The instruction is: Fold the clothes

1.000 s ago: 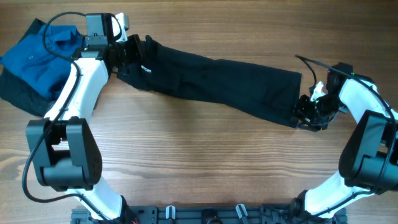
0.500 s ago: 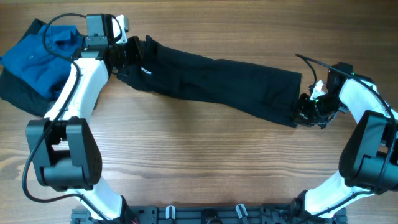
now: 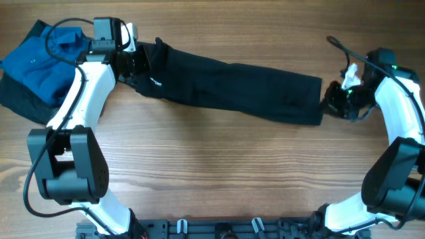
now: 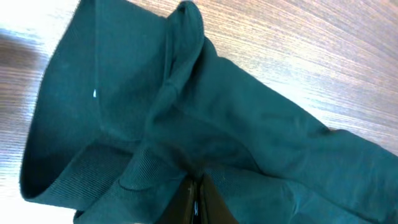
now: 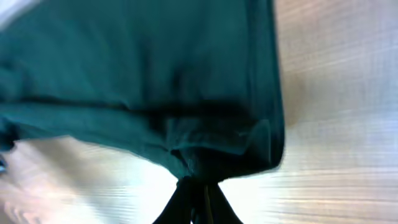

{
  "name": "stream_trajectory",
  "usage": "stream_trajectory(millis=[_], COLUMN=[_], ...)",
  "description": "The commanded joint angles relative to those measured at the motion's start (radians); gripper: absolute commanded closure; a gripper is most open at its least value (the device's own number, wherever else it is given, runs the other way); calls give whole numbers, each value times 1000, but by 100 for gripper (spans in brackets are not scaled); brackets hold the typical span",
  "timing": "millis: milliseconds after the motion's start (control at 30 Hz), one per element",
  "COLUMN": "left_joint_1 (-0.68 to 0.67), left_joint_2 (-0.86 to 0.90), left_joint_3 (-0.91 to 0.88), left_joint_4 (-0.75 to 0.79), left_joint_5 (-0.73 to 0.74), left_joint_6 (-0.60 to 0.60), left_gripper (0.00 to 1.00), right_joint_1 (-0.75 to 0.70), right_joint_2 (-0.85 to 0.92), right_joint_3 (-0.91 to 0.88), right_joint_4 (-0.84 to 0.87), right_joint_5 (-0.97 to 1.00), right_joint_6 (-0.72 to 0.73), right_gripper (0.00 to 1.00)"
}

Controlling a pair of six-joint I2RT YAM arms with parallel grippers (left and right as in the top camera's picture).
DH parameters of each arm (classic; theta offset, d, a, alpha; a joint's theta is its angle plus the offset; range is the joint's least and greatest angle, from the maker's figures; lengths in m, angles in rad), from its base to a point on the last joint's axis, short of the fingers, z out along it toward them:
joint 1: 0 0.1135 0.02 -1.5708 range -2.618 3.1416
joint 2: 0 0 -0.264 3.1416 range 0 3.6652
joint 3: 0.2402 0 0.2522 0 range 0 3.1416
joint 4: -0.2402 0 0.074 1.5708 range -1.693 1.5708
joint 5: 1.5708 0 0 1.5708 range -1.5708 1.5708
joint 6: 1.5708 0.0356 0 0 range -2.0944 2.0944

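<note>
While stretched in a long band across the desk from 10 to 3 o'clock, the black T-shirt is pinched at both ends. The left fingers are clamped on the collar end. The right fingers are clamped on the hem end (fabric bunched there). A blue shirt lies at 10 o'clock.

The black T-shirt (a long, narrow band) spans between the left gripper and the right gripper, each clamped on one end.
</note>
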Motion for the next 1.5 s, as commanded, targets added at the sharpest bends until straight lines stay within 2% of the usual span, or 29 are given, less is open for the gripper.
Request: stream_trajectory(millis=[0,167,367,567,700,733,767,800,833,867,933,1033,1133,1267,1433,1467], left_joint_1=[2,3,3,-11,-57,-66,-71,-71,-67,-59,-39,-18,-35,-61,-50,-42], left_joint_2=[-31,-31,-30,-23,18,32,51,62,69,68,51,10,11,23,0,-29], left_joint_3=[10,10,10,10,10,10,10,10,10,10,11,11,8,2,3,3], left_joint_4=[34,76,128,164,212,215,215,215,214,213,185,76,-51,-133,-159,-162], left_joint_5=[-28,-49,-62,-61,-64,-79,-102,-113,-123,-122,-104,-17,-8,-8,-8,-8], left_joint_6=[19,11,-37,-45,-45,-45,-45,-45,-45,-45,-44,-20,42,96,115,115], left_gripper=[96,96,96,96,89,88,84,67,56,42,38,37,38,43,41,41], right_joint_1=[0,0,1,1,2,2,2,1,-3,-8,-27,-79,-124,-127,-77,-51], right_joint_2=[-14,-13,-11,30,64,69,71,71,71,71,71,71,72,99,169,183], right_joint_3=[19,19,18,18,18,18,18,18,18,18,18,18,-5,-93,-161,-161], right_joint_4=[89,158,288,341,374,385,401,408,405,393,332,196,138,178,320,343], right_joint_5=[-50,143,139,139,135,135,136,136,141,144,190,222,217,50,-89,-92], right_joint_6=[46,158,135,163,161,160,157,130,100,86,83,82,55,-124,-152,-144], right_gripper=[96,96,96,95,95,90,63,30,20,16,11,9,4,5,5,9])
